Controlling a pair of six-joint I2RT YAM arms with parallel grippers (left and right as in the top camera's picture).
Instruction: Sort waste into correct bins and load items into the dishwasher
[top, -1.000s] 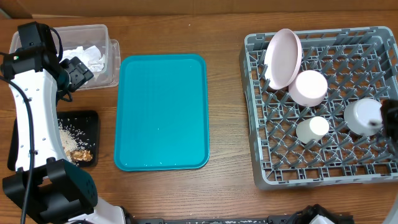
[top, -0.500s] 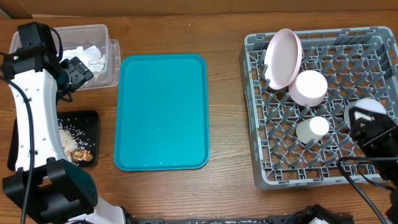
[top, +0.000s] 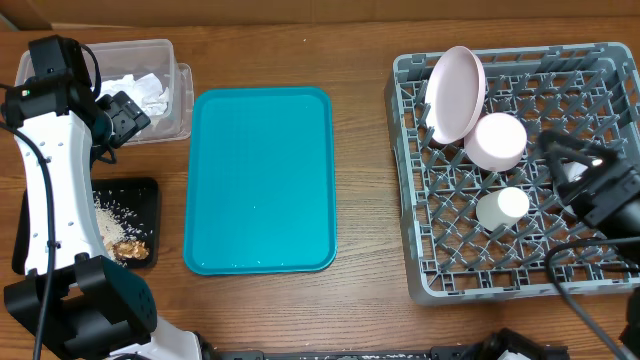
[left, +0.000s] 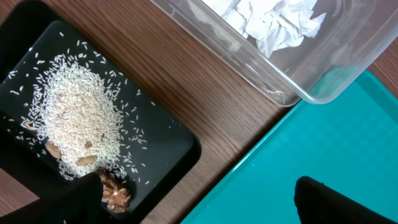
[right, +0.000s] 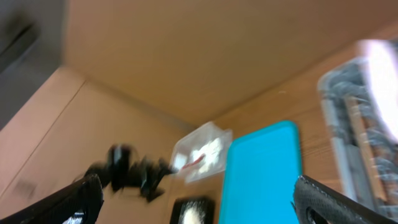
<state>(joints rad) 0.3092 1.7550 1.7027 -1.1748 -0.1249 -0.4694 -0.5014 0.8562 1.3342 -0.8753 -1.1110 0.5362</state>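
Note:
The dishwasher, a grey rack (top: 420, 270), holds a pinkish plate (top: 455, 92) on edge, a white bowl (top: 497, 140) and a white cup (top: 502, 208). My right gripper (top: 562, 160) hangs open over the rack's right side with nothing between its fingers; its arm hides what lies beneath. The right wrist view is blurred, and my right gripper (right: 199, 205) is wide apart there. My left gripper (top: 130, 118) is open and empty above the table edge between the black tray (left: 168, 143) of rice and brown bits (left: 115, 193) and the clear tub (left: 292, 74) of napkins (left: 267, 18).
A teal serving tray (top: 260, 180) lies bare in the middle of the table, between the bins (top: 110, 85) on the left and the rack on the right. The left arm's white body (top: 50, 190) stands over the black tray (top: 140, 200).
My right gripper has opened and swung up and back over the rack's right side, now covering the white dish that showed there. The left arm has not moved.

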